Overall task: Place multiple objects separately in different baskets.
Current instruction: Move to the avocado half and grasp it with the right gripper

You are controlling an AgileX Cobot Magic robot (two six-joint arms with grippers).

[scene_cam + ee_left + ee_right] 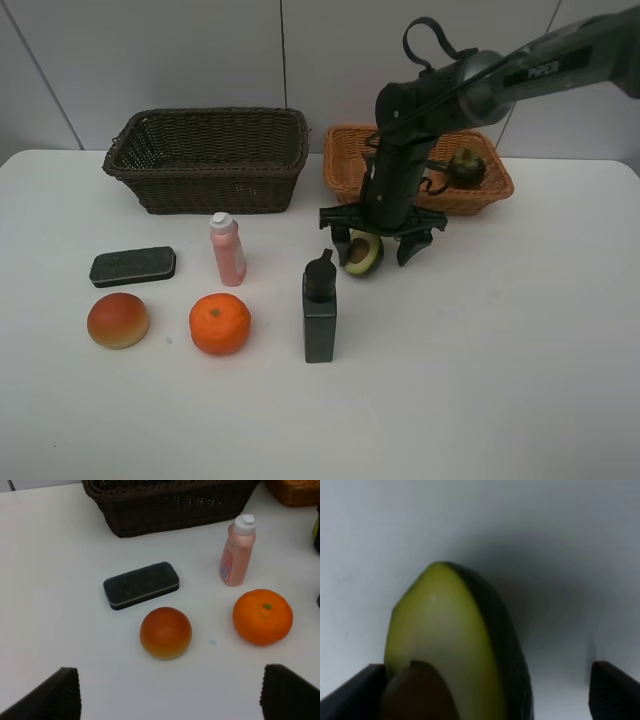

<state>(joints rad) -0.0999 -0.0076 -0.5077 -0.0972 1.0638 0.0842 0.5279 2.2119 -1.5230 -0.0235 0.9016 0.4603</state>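
1. The avocado (364, 252) lies cut face up on the table (500, 350), in front of the tan basket (345, 168) and near the black bottle (320, 312).
2. Its long axis runs roughly toward the baskets, so its narrow width faces the fingers.
3. The right gripper (374, 250) hangs over it, spread wide, one finger on each side, gripping nothing.
4. A straight drop should span that width, though the bottle stands close to one finger.
5. The left gripper (175, 692) is also spread and empty, well apart, so the right arm is nearer.
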